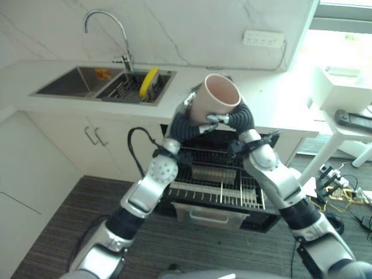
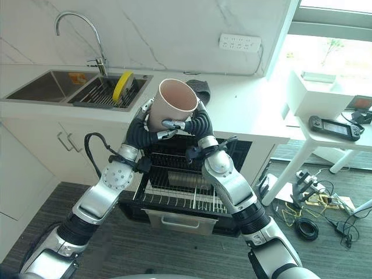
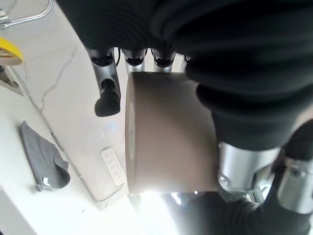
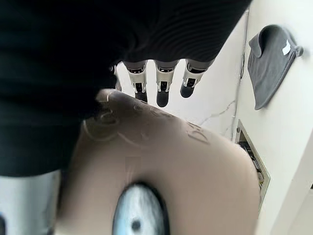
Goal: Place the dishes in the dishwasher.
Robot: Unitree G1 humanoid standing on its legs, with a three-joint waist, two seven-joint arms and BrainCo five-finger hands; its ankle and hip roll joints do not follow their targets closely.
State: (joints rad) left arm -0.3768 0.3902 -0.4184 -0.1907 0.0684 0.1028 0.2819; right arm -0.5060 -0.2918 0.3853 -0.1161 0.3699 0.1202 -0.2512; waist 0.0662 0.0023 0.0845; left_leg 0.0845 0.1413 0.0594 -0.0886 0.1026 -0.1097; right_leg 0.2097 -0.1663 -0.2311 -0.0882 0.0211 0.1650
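Above the open dishwasher rack [image 1: 215,180], the left hand [image 2: 141,123] cradles the beige cup [image 2: 170,104] with fingers curled round its side. From the other side, the right hand [image 2: 187,124] holds its fingers open beside the cup. The handover probably goes best if one hand loosens only once the other holds firmly, before lowering rackward.

Two silver-grey arms w/ rounded elbow housings, perforated disc on left elbow [image 1: 164,168], mid-frame. Dark ribbed covers over wrists; black sleeves lower down. Left hand [image 2: 145,116], right hand [image 2: 185,124]: silver fingers, dark tips.
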